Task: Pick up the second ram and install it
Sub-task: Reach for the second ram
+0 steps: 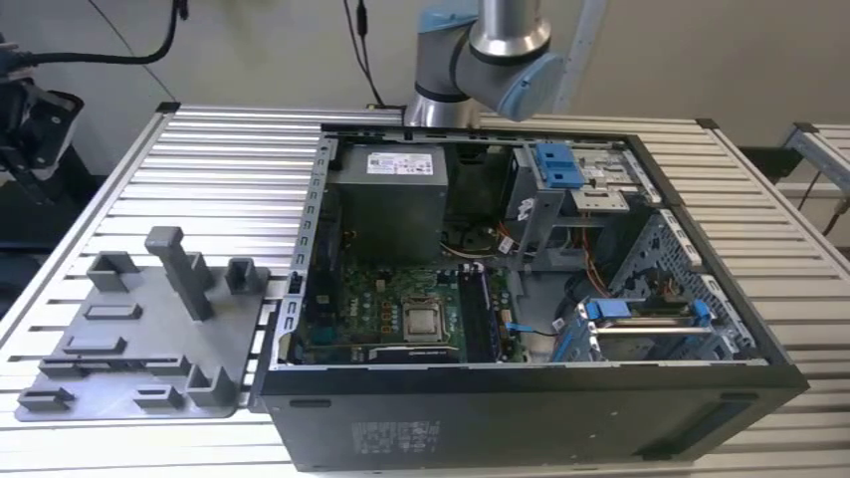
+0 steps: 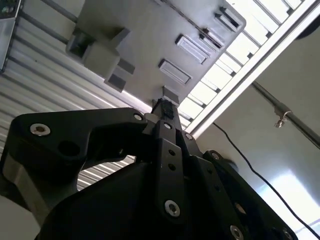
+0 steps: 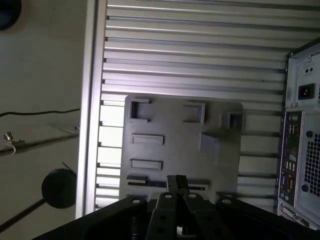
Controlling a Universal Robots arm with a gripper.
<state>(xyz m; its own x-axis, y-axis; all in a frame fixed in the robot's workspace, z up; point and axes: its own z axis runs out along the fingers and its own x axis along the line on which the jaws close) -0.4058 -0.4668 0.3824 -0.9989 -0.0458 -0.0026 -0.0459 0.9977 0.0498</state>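
In both wrist views my gripper [image 3: 176,179] [image 2: 163,106] hangs high above the grey holder tray [image 3: 170,127] [image 2: 150,35]. Its two dark fingertips are pressed together with nothing visible between them. The tray [image 1: 146,339] lies on the slatted table at the exterior view's left, beside the open computer case [image 1: 531,299], and I see a thin dark stick in its long slotted holder. Narrow dark strips [image 1: 481,309] stand in the slots at the right edge of the green motherboard [image 1: 385,309]. I cannot tell whether one of them is the second ram.
The arm's grey joint [image 1: 492,60] rises behind the case's far wall. Inside the case are a grey power supply [image 1: 388,199] and blue drive latches [image 1: 558,164]. A dark cable [image 2: 250,165] and a stand run along the floor past the table's edge.
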